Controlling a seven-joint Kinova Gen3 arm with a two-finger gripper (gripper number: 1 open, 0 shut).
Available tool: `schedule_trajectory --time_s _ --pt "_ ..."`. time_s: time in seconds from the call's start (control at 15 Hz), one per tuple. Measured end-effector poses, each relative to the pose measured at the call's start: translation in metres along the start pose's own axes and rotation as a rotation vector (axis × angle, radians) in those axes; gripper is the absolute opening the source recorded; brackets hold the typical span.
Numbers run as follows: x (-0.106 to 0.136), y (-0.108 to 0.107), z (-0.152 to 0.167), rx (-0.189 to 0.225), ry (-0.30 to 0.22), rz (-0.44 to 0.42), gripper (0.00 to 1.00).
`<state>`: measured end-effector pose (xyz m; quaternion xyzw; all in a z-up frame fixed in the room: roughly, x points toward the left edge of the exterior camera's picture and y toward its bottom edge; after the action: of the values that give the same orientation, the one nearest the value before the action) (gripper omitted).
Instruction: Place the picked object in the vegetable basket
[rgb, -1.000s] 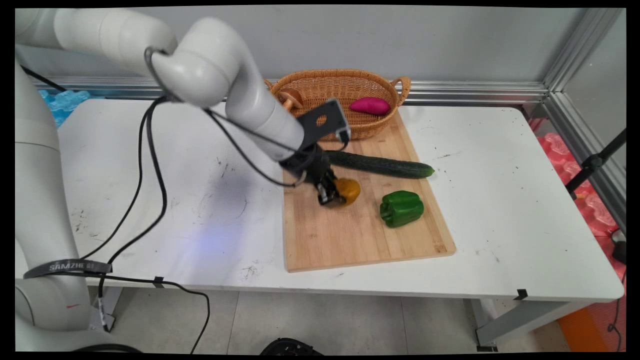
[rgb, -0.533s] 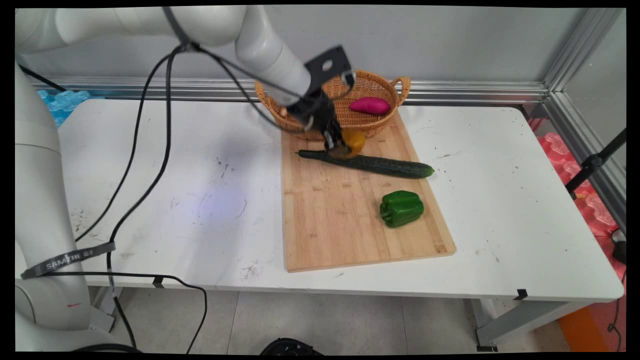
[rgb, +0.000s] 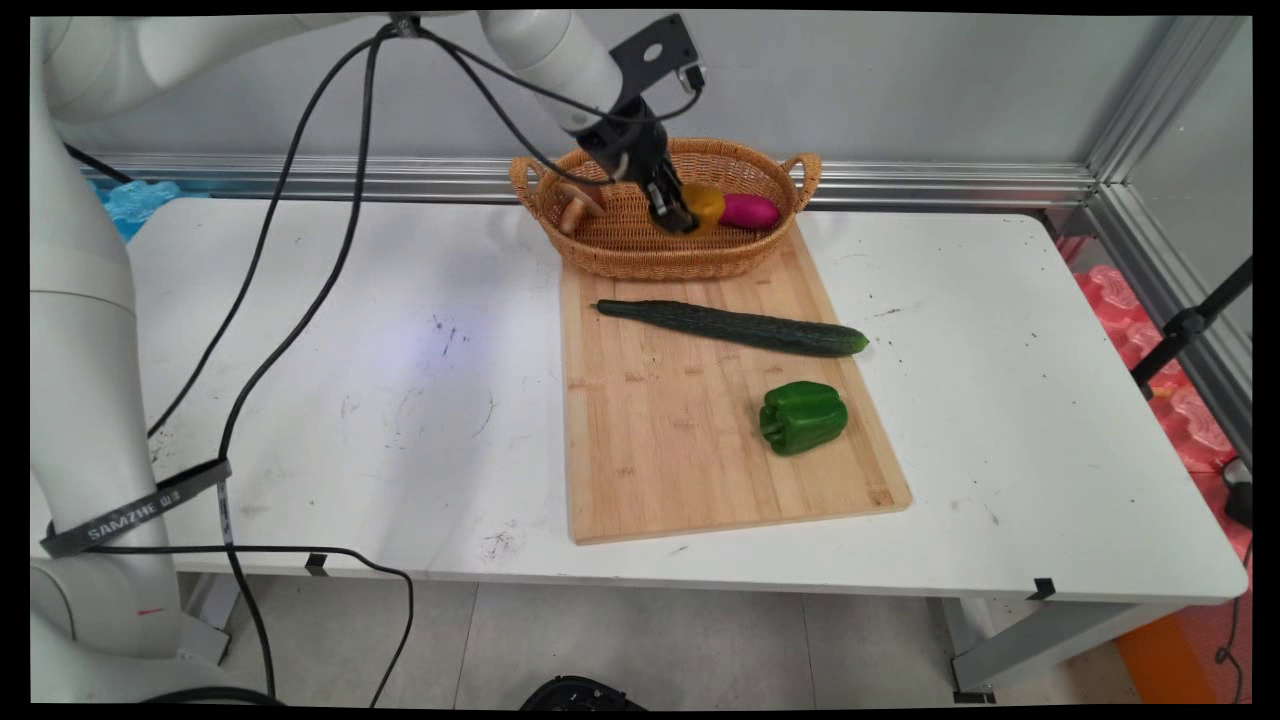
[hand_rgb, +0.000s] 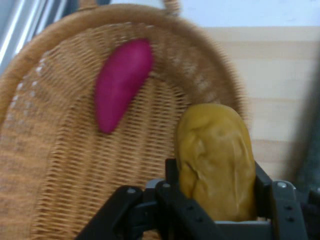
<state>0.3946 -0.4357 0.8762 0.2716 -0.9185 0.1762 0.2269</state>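
From the main view, my claw (rgb: 683, 212) is clenched on a yellow potato (rgb: 703, 205), hanging over the basket (rgb: 640, 250). Just beside the claw, toward the wall's right, lies a purple sweet potato (rgb: 748, 211); on its other side sits a mushroom (rgb: 578, 203). I'd worry a drop here lands the potato on the sweet potato. Below the claw, the cutting board (rgb: 680, 450) carries a cucumber (rgb: 735, 326) and a green pepper (rgb: 803, 416), well apart.

From the hand view, the potato (hand_rgb: 216, 160) sits between both fingers (hand_rgb: 264, 186), over the basket's near wall (hand_rgb: 220, 70). The grip looks shallow to me; a slip could strike the rim. Open wicker lies beside the sweet potato (hand_rgb: 121, 82).
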Motion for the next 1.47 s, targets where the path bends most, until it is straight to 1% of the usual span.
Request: schedule_trajectory --time_s 0.33,0.73,1.0,1.33,1.4,1.47 --pt "-0.009 -0.040 0.013 0.023 -0.013 0.005 0.00" --pt "-0.021 -0.074 0.032 0.036 -0.019 -0.007 0.00" --pt "-0.027 -0.092 0.046 0.039 -0.017 -0.019 0.00" --pt "-0.032 -0.109 0.059 0.044 -0.013 -0.027 0.00" --pt "-0.032 -0.111 0.061 0.044 -0.012 -0.028 1.00" --pt "-0.032 -0.113 0.063 0.043 -0.010 -0.030 1.00"
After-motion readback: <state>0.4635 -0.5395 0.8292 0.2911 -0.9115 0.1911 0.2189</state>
